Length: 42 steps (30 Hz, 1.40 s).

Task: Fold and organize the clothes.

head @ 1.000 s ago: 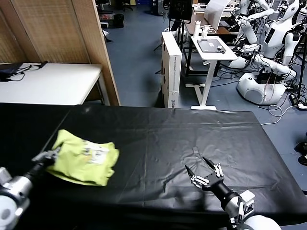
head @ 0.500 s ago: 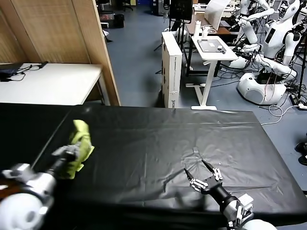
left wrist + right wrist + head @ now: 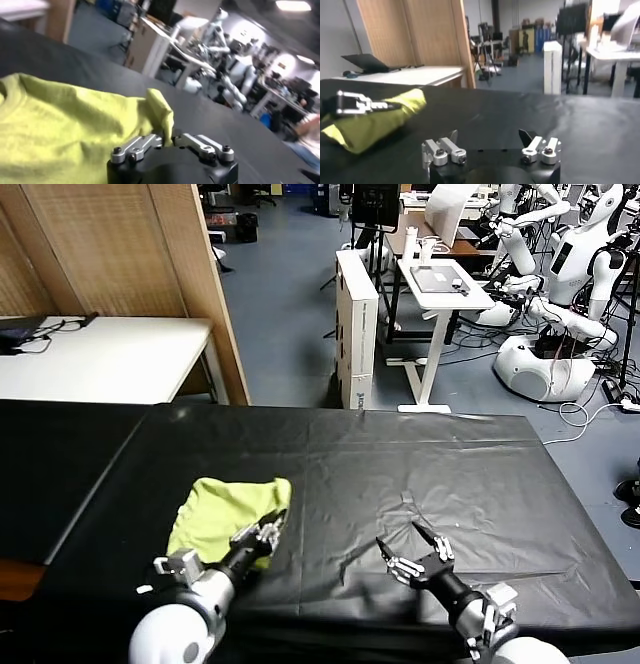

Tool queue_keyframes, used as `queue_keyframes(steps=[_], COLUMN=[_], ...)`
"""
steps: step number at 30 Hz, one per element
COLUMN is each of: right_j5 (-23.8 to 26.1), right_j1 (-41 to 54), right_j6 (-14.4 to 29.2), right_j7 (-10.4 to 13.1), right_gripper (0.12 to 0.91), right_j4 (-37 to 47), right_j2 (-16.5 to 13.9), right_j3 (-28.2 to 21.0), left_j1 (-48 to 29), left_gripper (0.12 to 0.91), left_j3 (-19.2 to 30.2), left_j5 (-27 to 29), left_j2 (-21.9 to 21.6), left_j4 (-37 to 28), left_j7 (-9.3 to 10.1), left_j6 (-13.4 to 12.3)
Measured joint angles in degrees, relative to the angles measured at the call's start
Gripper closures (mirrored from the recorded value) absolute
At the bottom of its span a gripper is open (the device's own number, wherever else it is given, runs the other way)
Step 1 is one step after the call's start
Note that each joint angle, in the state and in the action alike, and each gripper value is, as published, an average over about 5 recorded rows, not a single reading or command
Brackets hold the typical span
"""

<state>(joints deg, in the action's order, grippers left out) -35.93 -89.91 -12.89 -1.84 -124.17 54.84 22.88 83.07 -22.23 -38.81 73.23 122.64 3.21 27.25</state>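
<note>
Left tool [image 3: 268,532] has dragged the T-shirt [image 3: 222,509] toward the table [image 3: 400,454] centre, a fold pinched; right tool [image 3: 412,556] waits spread.

My left gripper [image 3: 268,531], lower left of the head view: black fingers, silver linkage bars with round screws, white rounded wrist shell. My right gripper [image 3: 410,546], lower right: thin black pointed fingers, silver screwed hinge blocks, black forearm, grey-white bracket behind.
</note>
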Motion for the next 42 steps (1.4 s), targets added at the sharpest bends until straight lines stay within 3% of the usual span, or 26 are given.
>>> queue_keyframes(steps=[5,9,21,25,32,36,42], right_j5=[-8.0,-12.6,-14.8,-15.3,-15.3,-15.2,-15.0], right_j1=[4.5,9.1,21.9,24.6,26.2,26.1,25.8], right_j6=[-4.0,-5.9,-10.1,-10.6,-10.6,-10.4,-10.2], right_j7=[3.6,7.6,19.0,20.4,20.4,19.9,18.9], right_gripper=[0.118,0.118,0.118,0.118,0.142,0.326,0.705], right_j4=[0.2,1.2,7.7,9.2,10.9,11.3,11.9], right_j2=[-1.0,-0.4,6.6,8.4,10.2,10.4,10.8], right_j3=[-3.5,-7.8,-25.3,-29.2,-31.6,-31.5,-30.7], left_j1=[0.5,-0.1,2.2,2.7,3.4,3.6,4.1], left_gripper=[0.284,0.141,0.123,0.123,0.123,0.123,0.123], left_j3=[0.5,-0.6,-4.8,-5.1,-6.2,-7.2,-8.9], left_j5=[2.0,3.7,8.4,9.0,9.5,9.3,9.2], left_j2=[-1.8,-3.4,-6.0,-5.4,-4.4,-4.1,-4.0], left_j4=[2.7,4.3,5.4,5.5,5.6,5.9,6.2], left_j7=[-1.3,-1.44,-1.58,-1.51,-1.39,-1.34,-1.23], left_j6=[-0.3,-2.0,-4.1,-4.2,-4.3,-4.4,-4.5])
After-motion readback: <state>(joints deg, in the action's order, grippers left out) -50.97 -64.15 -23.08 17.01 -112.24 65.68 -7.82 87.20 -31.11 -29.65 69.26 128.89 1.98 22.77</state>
